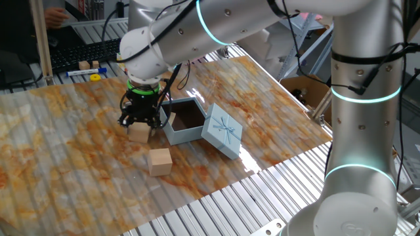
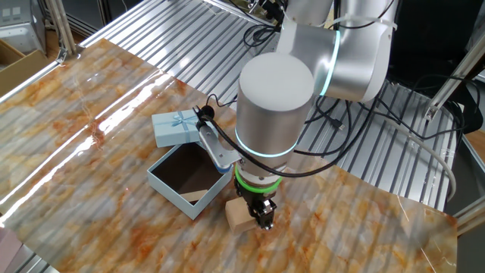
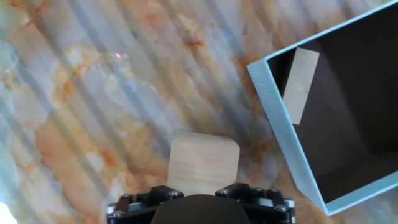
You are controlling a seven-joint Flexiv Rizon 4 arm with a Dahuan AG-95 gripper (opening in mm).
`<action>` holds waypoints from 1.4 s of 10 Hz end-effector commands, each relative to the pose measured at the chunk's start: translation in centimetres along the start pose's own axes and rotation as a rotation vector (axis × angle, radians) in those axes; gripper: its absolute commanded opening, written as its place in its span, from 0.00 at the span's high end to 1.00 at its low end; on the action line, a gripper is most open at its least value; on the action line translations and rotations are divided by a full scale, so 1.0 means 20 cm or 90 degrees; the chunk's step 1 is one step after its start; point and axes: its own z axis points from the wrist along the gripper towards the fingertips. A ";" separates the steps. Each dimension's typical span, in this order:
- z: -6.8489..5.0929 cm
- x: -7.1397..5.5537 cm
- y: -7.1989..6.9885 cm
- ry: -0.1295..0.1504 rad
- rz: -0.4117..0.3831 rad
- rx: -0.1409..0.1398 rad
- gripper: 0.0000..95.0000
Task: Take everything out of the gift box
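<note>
The gift box (image 1: 185, 121) sits open on the table (image 1: 59, 151), dark inside, lid (image 1: 222, 131) leaning beside it. A wooden block (image 3: 204, 163) rests just outside under the gripper (image 1: 140, 124); jaws look spread. Lifting straight up would avoid nudging it

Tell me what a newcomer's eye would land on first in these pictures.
First the big white arm, its gripper pointing straight down over a wooden block on the marbled table, just beside the gift box. The box stands open, dark inside, its ribbon-drawn lid leaning against it. A second block sits nearer the table's front edge.
</note>
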 end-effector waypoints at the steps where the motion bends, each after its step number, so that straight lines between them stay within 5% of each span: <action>1: -0.04 -0.01 0.00 0.015 0.008 0.001 0.00; 3: -0.09 0.00 -0.02 0.013 0.018 0.003 0.00; 4: -0.12 -0.01 -0.04 0.013 0.027 0.006 0.20; 8: -0.27 0.00 -0.11 0.019 0.084 0.015 0.20; 14: -0.27 0.00 -0.11 0.019 0.084 0.015 0.20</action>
